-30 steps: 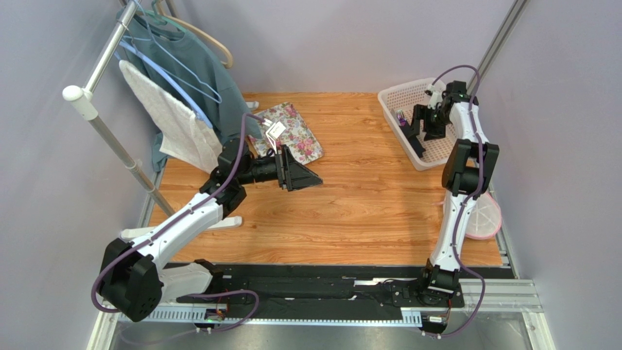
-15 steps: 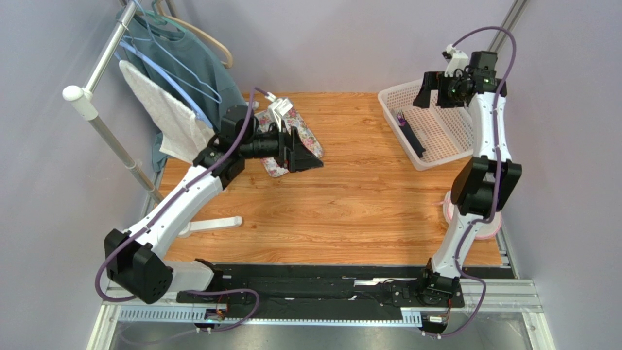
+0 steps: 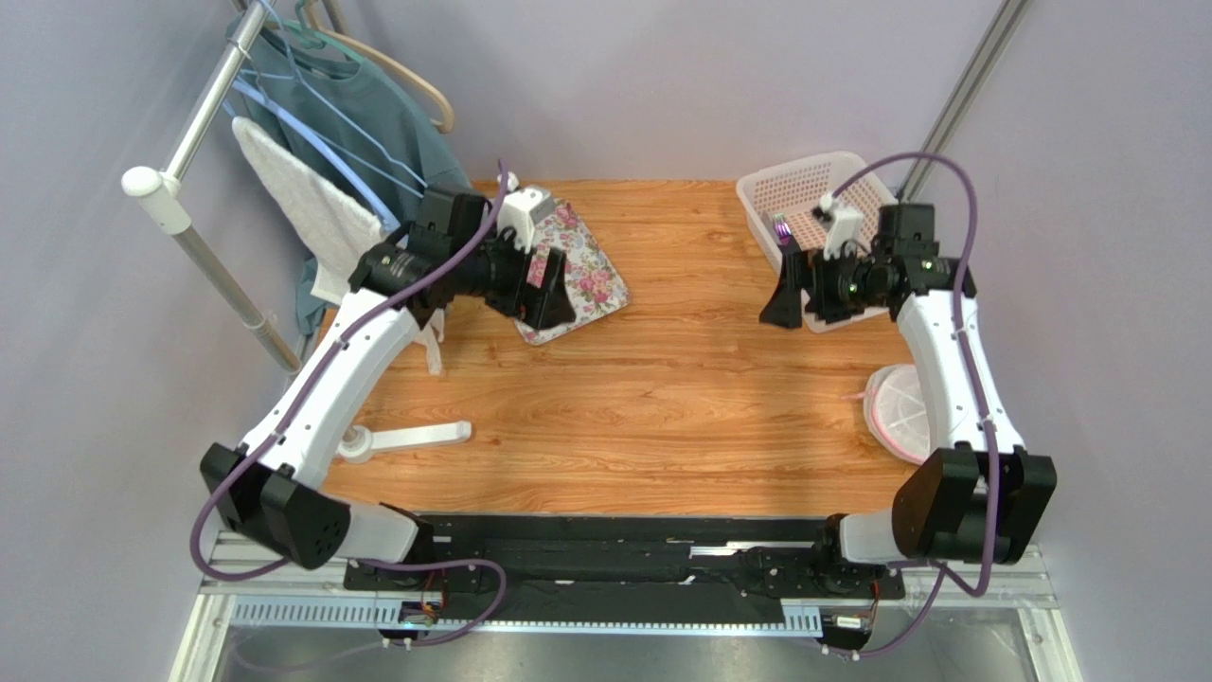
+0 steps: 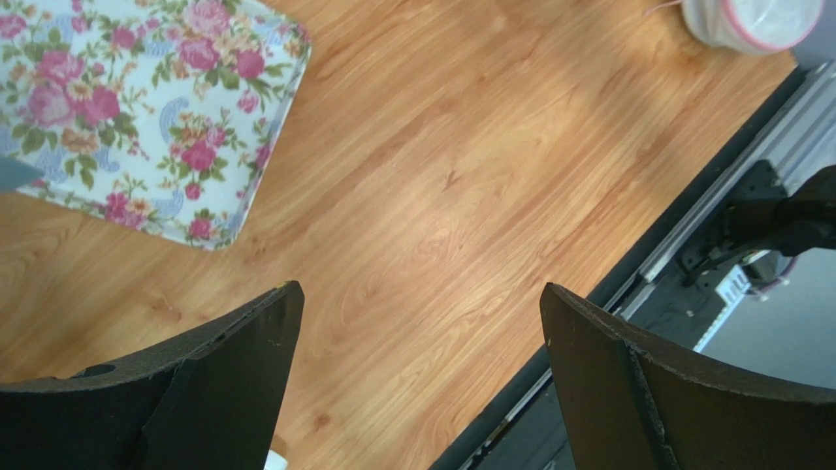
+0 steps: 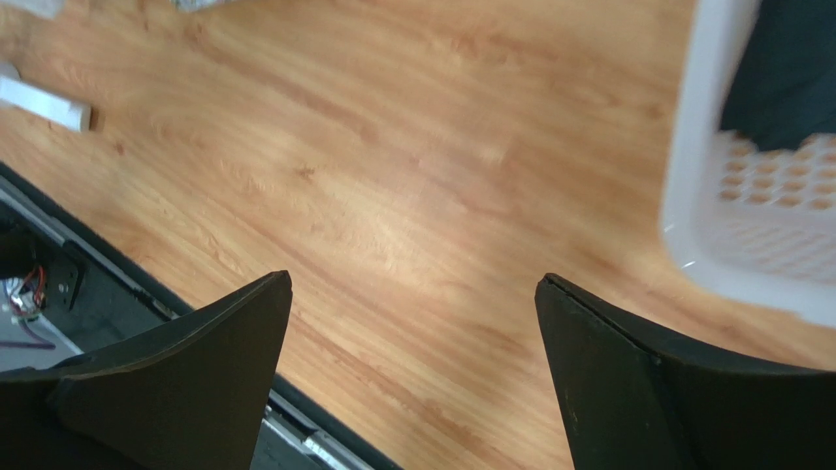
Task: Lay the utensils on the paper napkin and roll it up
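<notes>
The table (image 3: 683, 412) is wood-grain board, smooth with a low satin sheen. The tray (image 4: 137, 108) has a glossy printed floral surface. The basket (image 5: 731, 225) is white perforated plastic, smooth and slightly glossy. The left gripper (image 4: 419, 294) and right gripper (image 5: 414, 282) have matt black fingers with a fine grainy texture. The towel (image 3: 320, 220) is white napped cloth. The rack pole (image 3: 214, 93) is smooth bright metal.
</notes>
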Tool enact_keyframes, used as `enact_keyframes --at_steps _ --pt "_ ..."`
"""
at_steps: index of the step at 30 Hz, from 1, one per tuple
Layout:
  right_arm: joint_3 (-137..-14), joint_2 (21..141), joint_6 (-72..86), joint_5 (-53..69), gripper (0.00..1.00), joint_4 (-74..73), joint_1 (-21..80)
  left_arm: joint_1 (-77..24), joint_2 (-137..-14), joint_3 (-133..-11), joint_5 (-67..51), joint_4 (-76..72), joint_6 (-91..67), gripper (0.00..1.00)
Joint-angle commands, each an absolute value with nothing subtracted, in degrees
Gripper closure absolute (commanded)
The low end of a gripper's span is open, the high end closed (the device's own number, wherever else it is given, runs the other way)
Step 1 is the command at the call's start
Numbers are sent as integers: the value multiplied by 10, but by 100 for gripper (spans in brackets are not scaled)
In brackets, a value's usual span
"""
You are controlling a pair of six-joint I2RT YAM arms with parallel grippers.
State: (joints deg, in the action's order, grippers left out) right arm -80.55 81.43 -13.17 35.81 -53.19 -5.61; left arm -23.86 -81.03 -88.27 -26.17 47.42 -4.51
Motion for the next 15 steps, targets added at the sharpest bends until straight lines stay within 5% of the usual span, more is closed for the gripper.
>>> enact_keyframes --at_steps 1,15 --pt "-695 734 -169 333 0 -510 -36 -238 -713 -788 -228 508 14 1" --pt "-589 635 -153 299 0 -488 -19 -228 -641 -686 -195 509 23 1"
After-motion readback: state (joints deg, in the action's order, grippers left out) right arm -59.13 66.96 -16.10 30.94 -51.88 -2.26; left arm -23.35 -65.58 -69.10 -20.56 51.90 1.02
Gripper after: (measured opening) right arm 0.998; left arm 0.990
